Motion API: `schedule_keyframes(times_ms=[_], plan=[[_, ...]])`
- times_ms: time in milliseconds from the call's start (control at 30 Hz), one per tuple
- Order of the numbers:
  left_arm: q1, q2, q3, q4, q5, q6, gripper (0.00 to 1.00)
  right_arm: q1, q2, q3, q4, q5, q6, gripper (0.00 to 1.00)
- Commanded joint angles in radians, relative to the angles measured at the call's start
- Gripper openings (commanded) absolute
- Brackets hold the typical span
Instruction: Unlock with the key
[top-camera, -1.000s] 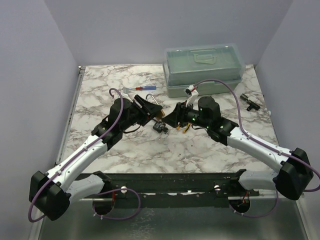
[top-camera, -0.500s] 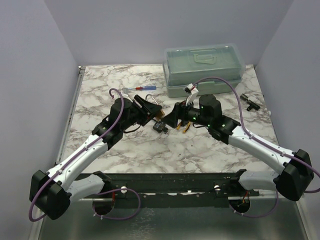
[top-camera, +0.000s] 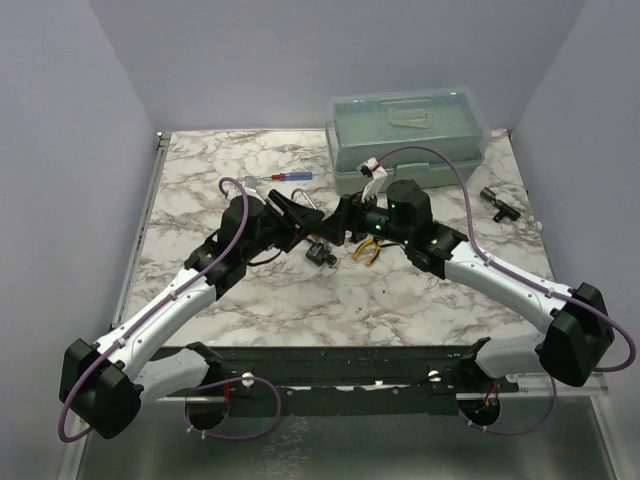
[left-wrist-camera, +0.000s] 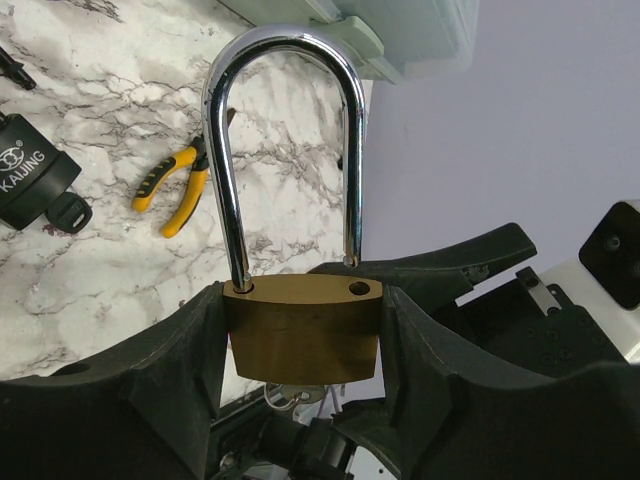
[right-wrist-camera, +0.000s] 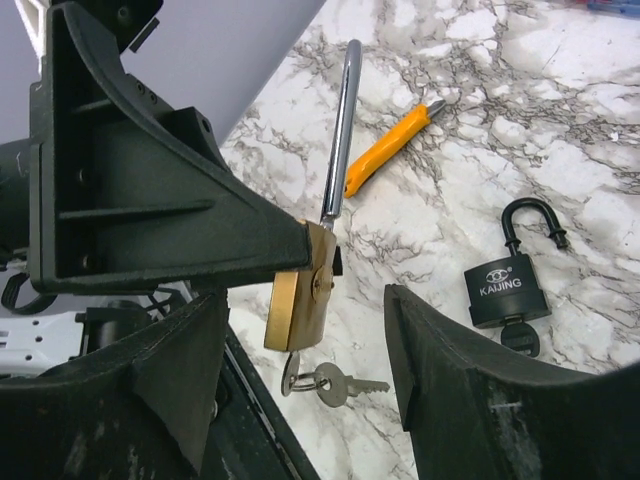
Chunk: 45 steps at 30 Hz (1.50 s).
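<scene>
Clamping brass padlock (left-wrist-camera: 300, 325), left gripper (left-wrist-camera: 302, 345) aloft; right gripper (right-wrist-camera: 305, 335) spread facing key (right-wrist-camera: 335, 382).

White arm links (top-camera: 165, 310), black joints (top-camera: 95, 385), purple cables (top-camera: 425, 149)

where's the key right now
In the right wrist view, the key hangs from the bottom of the brass padlock, which the left gripper holds, near the black padlock.

A white, grey-veined marble-patterned table (top-camera: 200, 170) carries a translucent green plastic toolbox (top-camera: 410, 140) at its far right, with a red-and-blue screwdriver (top-camera: 285, 177) to the box's left. Around the middle lie a black padlock (top-camera: 320, 253) and, to its right, yellow-handled pliers (top-camera: 368, 250). A small black part (top-camera: 497, 203) sits near the right edge.
</scene>
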Motion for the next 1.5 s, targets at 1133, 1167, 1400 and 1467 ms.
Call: schedule_keyframes(times_ms=[1133, 1167, 1400, 1467], plan=[[-0.003, -0.122, -0.069, 0.065, -0.056, 0.021, 0.96, 0.073, -0.004, 0.003, 0.013, 0.201, 0.046, 0.00], [-0.003, -0.137, -0.075, 0.060, -0.063, 0.028, 0.96, 0.073, -0.019, -0.009, 0.015, 0.198, 0.047, 0.00], [0.000, -0.249, -0.096, 0.007, -0.078, 0.137, 0.95, 0.073, -0.109, -0.032, -0.009, 0.188, 0.049, 0.00], [-0.001, -0.289, -0.112, 0.005, -0.078, 0.196, 0.95, 0.073, -0.129, -0.035, -0.017, 0.187, 0.049, 0.00]])
